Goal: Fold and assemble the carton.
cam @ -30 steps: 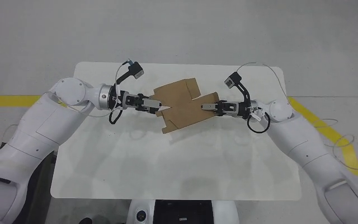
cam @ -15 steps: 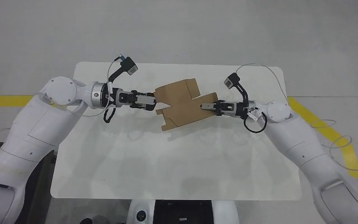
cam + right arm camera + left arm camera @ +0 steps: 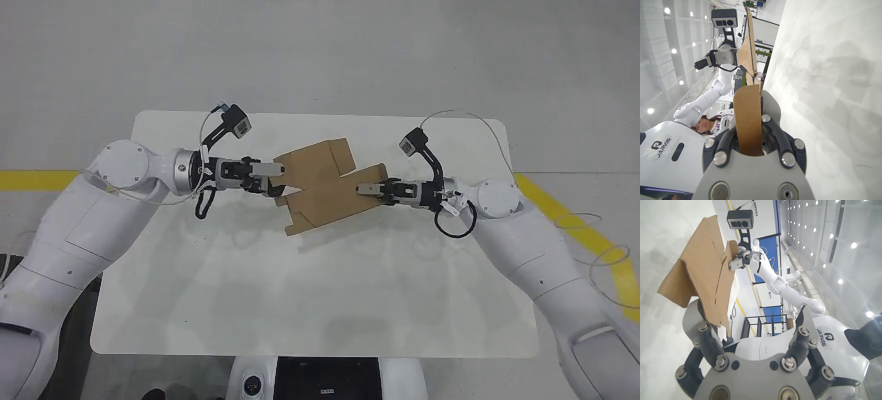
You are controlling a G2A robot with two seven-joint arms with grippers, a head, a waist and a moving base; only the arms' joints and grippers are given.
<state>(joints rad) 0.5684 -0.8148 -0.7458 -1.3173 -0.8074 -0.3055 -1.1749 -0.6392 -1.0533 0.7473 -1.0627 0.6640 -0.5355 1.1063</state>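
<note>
Top view first: the white bench point(image 3: 200, 300) runs from the robot at 6 o'clock out to 12 o'clock. Past its middle, toward 12 o'clock, is the carton point(image 3: 325, 185) — a flat brown cardboard sheet with flaps and cuts, not yet a box. It is up off the bench and tilted, with one corner pointing toward 7 o'clock.

The left gripper point(image 3: 283, 186) is at the carton's 9 o'clock side and the right gripper point(image 3: 368, 188) is at its 3 o'clock side. The two arms face each other with the sheet between them. I think they are set like that so each can work one end and bend the sheet along its folds.

In the right wrist view the right fingers point(image 3: 772, 108) are closed tight on a flap point(image 3: 747, 117), and this pinch looks like what holds the carton in the air. In the left wrist view the left fingers point(image 3: 694, 313) are spread wide. One touches the carton's edge near a corner and the other is well apart from it, so nothing is pinched there. That finger looks like a prop, not a grip.

The folding is at its start: no wall stands up yet. Next the left fingers likely need to close on that edge or push it — too hard a push could slip the flap out of the right pinch.
</note>
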